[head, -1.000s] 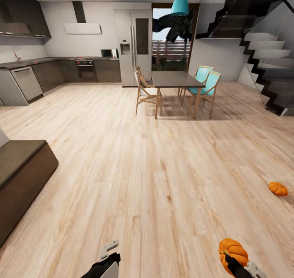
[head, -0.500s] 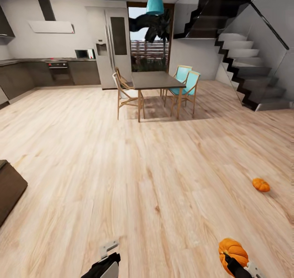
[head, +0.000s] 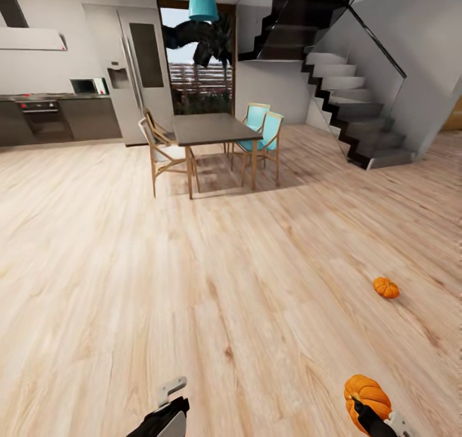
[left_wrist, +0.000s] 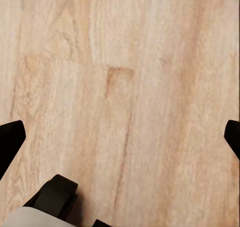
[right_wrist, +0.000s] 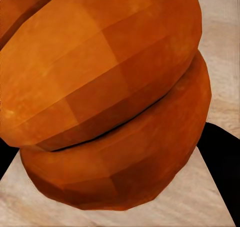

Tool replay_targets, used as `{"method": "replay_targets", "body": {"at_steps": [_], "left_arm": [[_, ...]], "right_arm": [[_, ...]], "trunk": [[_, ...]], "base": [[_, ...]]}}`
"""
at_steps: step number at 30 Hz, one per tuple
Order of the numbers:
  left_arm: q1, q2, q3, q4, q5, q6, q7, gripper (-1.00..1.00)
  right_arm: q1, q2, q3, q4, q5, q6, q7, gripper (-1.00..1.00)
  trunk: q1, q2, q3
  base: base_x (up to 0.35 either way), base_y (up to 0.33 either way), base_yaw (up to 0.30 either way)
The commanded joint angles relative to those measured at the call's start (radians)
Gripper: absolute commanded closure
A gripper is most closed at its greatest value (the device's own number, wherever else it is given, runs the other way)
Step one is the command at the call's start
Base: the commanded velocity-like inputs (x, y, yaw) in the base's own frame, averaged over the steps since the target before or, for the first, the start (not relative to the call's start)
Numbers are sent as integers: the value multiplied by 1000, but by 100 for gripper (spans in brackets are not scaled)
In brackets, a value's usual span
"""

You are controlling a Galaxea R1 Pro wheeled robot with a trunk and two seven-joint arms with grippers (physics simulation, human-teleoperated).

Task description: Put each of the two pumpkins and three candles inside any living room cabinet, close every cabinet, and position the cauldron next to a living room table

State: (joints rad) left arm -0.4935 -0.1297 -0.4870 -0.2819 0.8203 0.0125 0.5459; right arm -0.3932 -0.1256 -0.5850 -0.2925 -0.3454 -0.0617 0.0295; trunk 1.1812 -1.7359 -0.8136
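With the right tool pinching one pumpkin and the left tool spread and empty, that pumpkin could slip out during travel, while the second pumpkin lies on the floor nearby.

I see one bright-orange ribbed pumpkin held in my right gripper at the lower right of the head view, its squat round body very close in my right wrist view, and a second pumpkin resting on the wooden floor at the right.
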Motion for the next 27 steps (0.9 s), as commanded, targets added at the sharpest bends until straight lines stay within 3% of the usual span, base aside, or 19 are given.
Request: {"method": "replay_targets", "body": {"at_steps": [1, 27], "left_arm": [[0, 1, -8, -1, 6, 1, 7, -100], [0, -1, -8, -1, 6, 1, 6, -100]], "right_arm": [[-1, 0, -1, 1, -11, -4, 4, 100], [-1, -2, -1, 1, -11, -3, 3, 100]], "trunk": [[1, 0, -1], [1, 0, -1]], "base": [[350, 0, -270], [350, -2, -270]]}}
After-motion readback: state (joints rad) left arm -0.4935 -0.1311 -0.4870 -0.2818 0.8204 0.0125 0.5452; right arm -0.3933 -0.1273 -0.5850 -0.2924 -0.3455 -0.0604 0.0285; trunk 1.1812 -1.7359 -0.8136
